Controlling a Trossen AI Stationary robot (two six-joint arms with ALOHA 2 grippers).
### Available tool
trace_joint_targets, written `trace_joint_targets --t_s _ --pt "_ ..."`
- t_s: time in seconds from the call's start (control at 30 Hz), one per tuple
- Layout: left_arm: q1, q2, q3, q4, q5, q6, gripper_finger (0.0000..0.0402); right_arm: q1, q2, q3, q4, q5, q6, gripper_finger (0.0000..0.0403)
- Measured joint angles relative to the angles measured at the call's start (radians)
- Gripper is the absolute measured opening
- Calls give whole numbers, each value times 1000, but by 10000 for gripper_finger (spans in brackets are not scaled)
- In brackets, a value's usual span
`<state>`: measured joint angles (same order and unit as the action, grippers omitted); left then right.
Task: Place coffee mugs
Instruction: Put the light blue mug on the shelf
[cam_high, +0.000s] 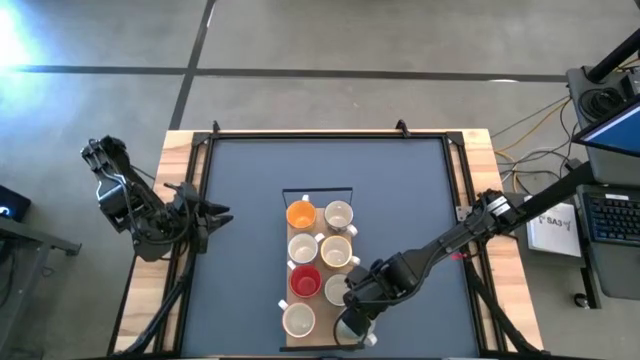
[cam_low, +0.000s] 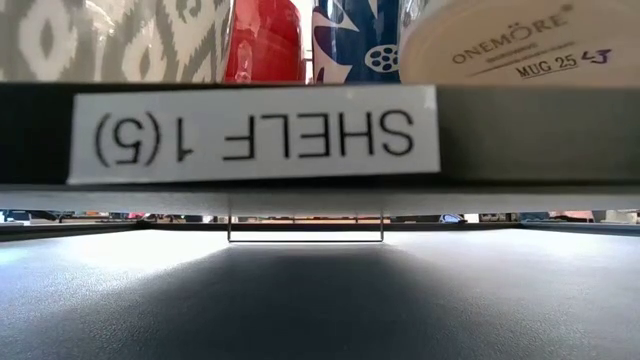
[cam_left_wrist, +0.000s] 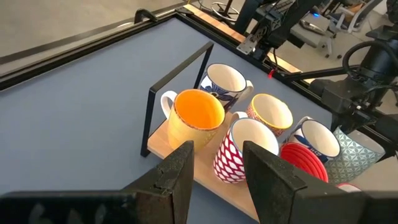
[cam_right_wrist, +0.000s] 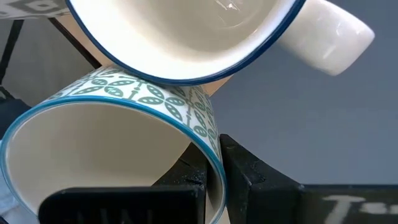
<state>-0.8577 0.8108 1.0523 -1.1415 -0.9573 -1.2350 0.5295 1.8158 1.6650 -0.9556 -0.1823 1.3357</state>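
A wooden shelf board (cam_high: 318, 345) lies mid-table and carries several mugs in two rows: the orange mug (cam_high: 301, 213) at the far end, the red mug (cam_high: 305, 281), and white or cream ones (cam_high: 339, 215). My right gripper (cam_high: 356, 322) is at the board's near right end, shut on a cream mug with a green leaf pattern (cam_right_wrist: 143, 93). Next to it stands a blue-rimmed white mug (cam_right_wrist: 186, 37). My left gripper (cam_high: 215, 212) waits open at the table's left edge, and its wrist view faces the orange mug (cam_left_wrist: 198, 112). My right gripper holds the green-patterned mug by its rim and wall (cam_right_wrist: 214, 163), one finger (cam_right_wrist: 186, 180) inside the cup and the other (cam_right_wrist: 252, 177) outside. The mug is tilted in the hold, beside the blue-rimmed mug. Whether its base rests on the board cannot be told.
A black wire frame (cam_high: 318, 192) stands at the board's far end beside the orange mug (cam_left_wrist: 177, 68). The low view is filled by the board's edge with a label reading SHELF 1(5) (cam_low: 250, 135) and mug bases above it. Dark mat (cam_high: 400, 190) lies open to the far, left and right.
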Motion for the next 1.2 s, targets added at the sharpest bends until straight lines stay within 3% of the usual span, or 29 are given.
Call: trace_joint_targets --t_s 0.67,0.8,0.97,1.2 --pt "0 -2 0 -10 0 -5 120 7 2 -1 7 -5 16 13" --pt "0 -2 0 -10 0 -8 120 7 2 21 -21 -1 -28 13" --pt "0 -6 0 -10 -1 -8 120 5 2 71 -181 27 -74 13" --pt "0 -10 0 -10 -1 -8 120 3 2 94 -183 25 -192 13"
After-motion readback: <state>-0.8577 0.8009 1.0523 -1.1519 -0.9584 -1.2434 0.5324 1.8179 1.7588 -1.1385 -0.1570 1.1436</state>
